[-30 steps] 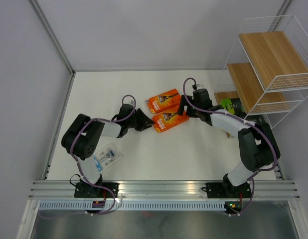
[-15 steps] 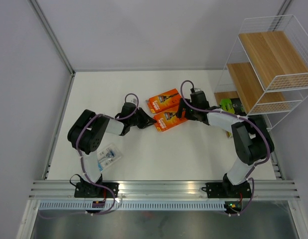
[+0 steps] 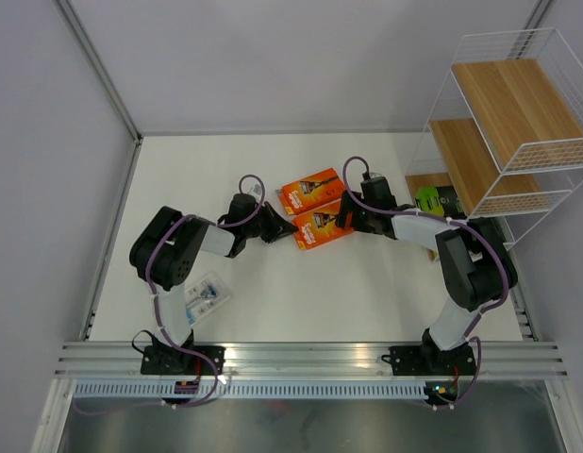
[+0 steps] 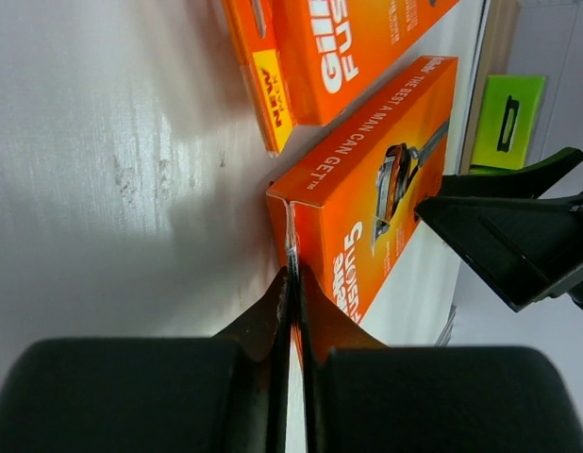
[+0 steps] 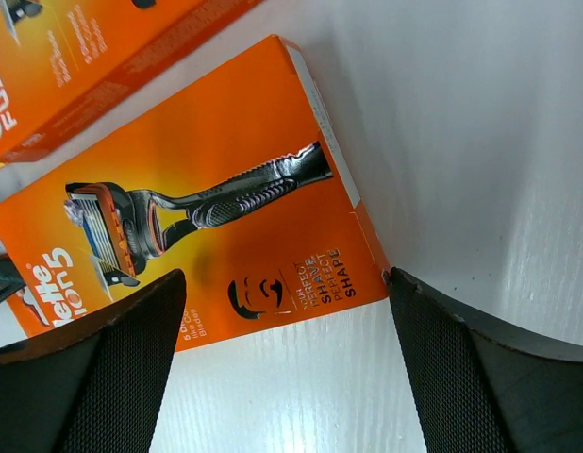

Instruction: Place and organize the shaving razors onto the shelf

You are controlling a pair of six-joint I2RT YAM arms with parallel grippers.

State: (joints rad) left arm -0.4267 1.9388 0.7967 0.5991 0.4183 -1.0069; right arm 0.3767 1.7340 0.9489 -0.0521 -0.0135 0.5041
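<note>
One table [image 3: 367, 293], white, bears all that follows. One shelf [image 3: 504, 123], far right: a white wire frame with stepped wood tiers, two in plain sight and a lowest one partly hidden. No pack shows on the upper two. One left gripper [image 4: 291, 283], clenched on the thin sealed edge at the left end of the near orange pack [image 3: 322, 227]. One right gripper [image 5: 282, 283], released, with its jaws spread to either side of that pack's right end and no contact visible. There are two orange packs, mid-table, the far orange pack [image 3: 310, 192] lying just beyond the near one. Both are flat printed cartons, judged light and stiff with a glossy, rather slippery face. A pinch on the edge flap alone probably lets the pack swing or the flap bend, so a hold across the narrow width, or at both ends, looks the surer one. One black and lime pack [image 3: 441, 201] is certain, at the foot of the shelf; whether it rests on the lowest tier cannot be told. A dark shape just near of it may be a second. One clear blister pack [image 3: 202, 297], near left beside the left arm, is judged light, springy and slick, best taken by its card edge.
</note>
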